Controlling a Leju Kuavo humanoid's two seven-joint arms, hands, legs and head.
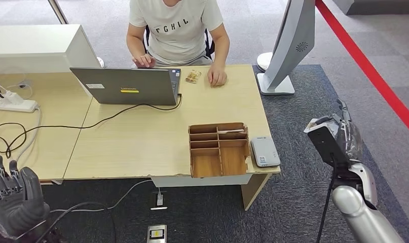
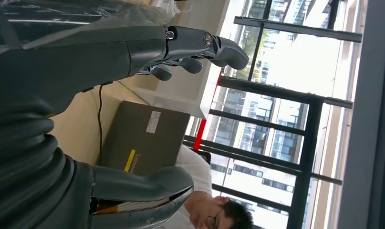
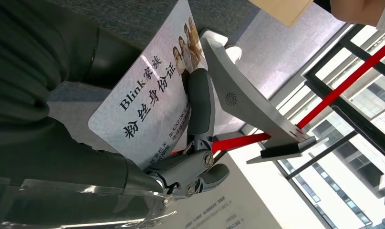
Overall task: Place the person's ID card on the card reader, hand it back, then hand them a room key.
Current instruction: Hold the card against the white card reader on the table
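Head view: the wooden desk [image 1: 141, 136] is seen spanning the middle of the scene, with grey carpet [image 1: 303, 152] left open along its right edge and near side. A person [image 1: 176, 30] is seated at the far edge, one hand resting on the desk top. A grey laptop [image 1: 126, 86] is stood open on the far half of the desk. A wooden compartment tray [image 1: 218, 150] is set at the near right corner, and the white card reader [image 1: 264, 151] lies just beside it, close to the desk's right edge. The right hand [image 1: 339, 132] is held off the desk, to the right of the reader, over the carpet. In the right wrist view the ID card [image 3: 147, 102] is seen pinched between thumb and fingers [image 3: 200, 105] of that hand. The left hand [image 1: 12, 195] is raised at the near left, beside the desk's near edge; its fingers are spread apart and nothing is held.
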